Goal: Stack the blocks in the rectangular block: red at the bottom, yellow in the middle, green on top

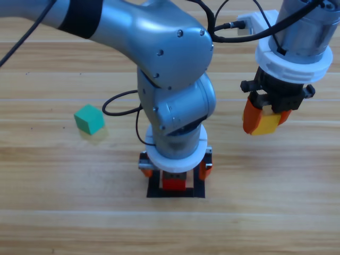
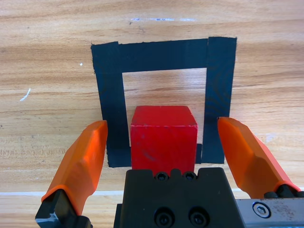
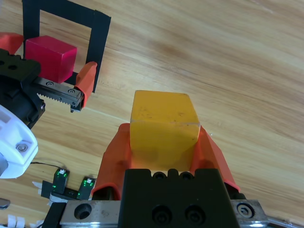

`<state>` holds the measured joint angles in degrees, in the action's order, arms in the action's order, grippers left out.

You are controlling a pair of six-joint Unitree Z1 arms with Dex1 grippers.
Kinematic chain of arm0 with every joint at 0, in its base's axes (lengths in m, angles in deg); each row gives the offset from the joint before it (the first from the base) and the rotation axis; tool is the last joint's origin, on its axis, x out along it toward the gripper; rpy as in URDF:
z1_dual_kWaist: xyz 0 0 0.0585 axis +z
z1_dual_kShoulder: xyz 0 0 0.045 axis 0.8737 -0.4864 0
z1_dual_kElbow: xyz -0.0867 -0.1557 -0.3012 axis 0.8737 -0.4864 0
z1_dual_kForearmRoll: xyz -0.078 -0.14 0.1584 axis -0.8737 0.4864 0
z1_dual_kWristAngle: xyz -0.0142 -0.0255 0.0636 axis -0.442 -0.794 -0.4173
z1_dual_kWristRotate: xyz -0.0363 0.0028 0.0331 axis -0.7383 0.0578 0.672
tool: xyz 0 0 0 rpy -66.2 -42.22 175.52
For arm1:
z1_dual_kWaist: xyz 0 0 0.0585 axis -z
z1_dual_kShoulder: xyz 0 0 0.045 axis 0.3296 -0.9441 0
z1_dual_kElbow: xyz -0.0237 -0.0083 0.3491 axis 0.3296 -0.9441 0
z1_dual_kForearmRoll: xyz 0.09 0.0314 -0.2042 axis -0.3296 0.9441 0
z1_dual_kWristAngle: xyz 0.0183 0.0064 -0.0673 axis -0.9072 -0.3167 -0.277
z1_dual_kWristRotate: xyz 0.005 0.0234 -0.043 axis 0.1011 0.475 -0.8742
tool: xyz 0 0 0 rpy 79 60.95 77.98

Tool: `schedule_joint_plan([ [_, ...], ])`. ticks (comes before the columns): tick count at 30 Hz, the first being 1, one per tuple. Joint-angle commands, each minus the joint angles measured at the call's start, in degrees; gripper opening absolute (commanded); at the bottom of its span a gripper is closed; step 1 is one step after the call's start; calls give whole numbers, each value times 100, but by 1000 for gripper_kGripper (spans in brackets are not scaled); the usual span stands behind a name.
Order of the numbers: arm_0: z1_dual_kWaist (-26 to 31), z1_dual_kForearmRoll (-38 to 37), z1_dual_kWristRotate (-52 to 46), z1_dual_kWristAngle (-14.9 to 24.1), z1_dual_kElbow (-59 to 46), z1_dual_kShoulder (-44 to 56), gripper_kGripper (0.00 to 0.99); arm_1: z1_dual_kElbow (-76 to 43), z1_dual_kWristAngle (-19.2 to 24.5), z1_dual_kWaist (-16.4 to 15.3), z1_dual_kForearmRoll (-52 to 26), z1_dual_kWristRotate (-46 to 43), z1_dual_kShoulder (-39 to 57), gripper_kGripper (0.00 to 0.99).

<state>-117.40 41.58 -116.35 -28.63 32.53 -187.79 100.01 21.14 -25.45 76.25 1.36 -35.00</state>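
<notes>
The red cube [image 1: 173, 184] [image 2: 164, 137] stands on the wood inside the black tape rectangle [image 1: 199, 187] [image 2: 164, 54], over the tape edge nearest the wrist camera. My left gripper [image 1: 175, 171] [image 2: 162, 127] is open around it, one orange jaw on each side with a gap to the cube. My right gripper [image 1: 264, 121] [image 3: 164, 137] hangs above the table to the right, shut on the yellow cube [image 1: 269, 124] [image 3: 164, 126]. The green cube [image 1: 88, 118] lies alone on the table at the left. The right wrist view also shows the red cube [image 3: 50, 57] and the tape rectangle [image 3: 100, 28].
The left arm's large grey body [image 1: 170, 79] fills the middle of the high view above the rectangle. A black cable [image 1: 119, 103] loops beside it. Bare wood lies between the two grippers and around the green cube.
</notes>
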Motion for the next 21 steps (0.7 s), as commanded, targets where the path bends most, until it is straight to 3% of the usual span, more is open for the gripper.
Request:
schedule_joint_plan([
  [1,-124,73,-80,73,84,315,990,-126,294,-171,-23,184,391,0],
  [10,87,1137,-54,275,893,1035,990,24,312,-426,-15,509,532,0],
  [13,359,1981,157,407,1411,1229,990,129,136,-522,12,720,435,0],
  [21,2346,2200,2134,64,937,1668,990,929,-75,-883,231,1660,-488,0],
])
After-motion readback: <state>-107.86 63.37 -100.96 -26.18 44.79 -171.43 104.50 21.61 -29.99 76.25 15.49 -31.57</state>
